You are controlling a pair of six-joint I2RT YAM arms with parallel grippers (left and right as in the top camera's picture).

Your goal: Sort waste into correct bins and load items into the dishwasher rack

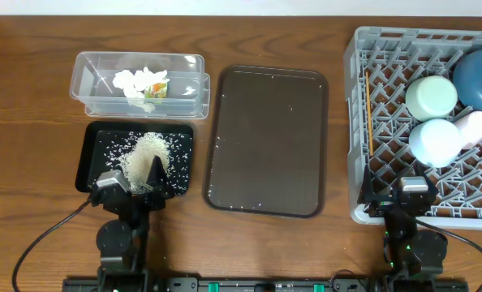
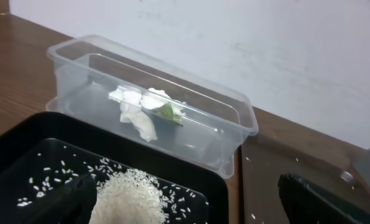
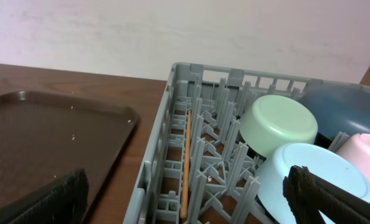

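Overhead: rice heap (image 1: 148,154) loose, light, easily scattered, in black tray (image 1: 91,146); crumpled tissue (image 1: 139,81) soft, in clear tub (image 1: 87,69); mint green bowl (image 1: 432,96), light blue bowl (image 1: 432,139) stiff, slick, rim grip, in dishwasher rack (image 1: 357,162). Left gripper (image 1: 135,180), right gripper (image 1: 411,195) spread wide, empty.

Open room above the brown serving tray (image 1: 265,138); the clear tub (image 1: 184,91), black tray (image 1: 91,158) and grey rack (image 1: 356,122) flank it.
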